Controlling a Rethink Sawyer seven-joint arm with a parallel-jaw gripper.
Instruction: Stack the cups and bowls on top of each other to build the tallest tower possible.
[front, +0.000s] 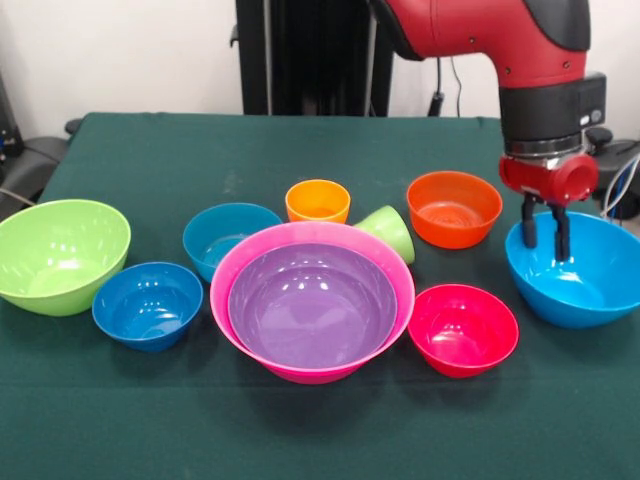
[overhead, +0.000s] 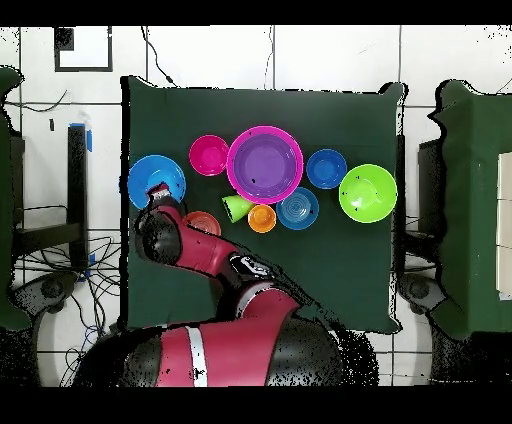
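Observation:
A big pink bowl (front: 222, 292) sits at the table's middle with a purple bowl (front: 312, 305) nested inside it. Behind it an orange cup (front: 318, 200) stands upright and a lime green cup (front: 388, 231) lies on its side. Around them are a lime green bowl (front: 60, 255), a dark blue bowl (front: 147, 305), a teal bowl (front: 230, 237), an orange bowl (front: 453, 208) and a red-pink bowl (front: 463, 328). My gripper (front: 546, 238) is open, its tips lowered at the far left rim of the sky blue bowl (front: 585, 280) on the right. I cannot tell whether they touch it.
In the overhead view the arm (overhead: 205, 255) reaches across the table and partly covers the orange bowl (overhead: 200, 222). The sky blue bowl (overhead: 150, 178) lies close to the table's side edge. Cables and chairs stand beyond the green cloth.

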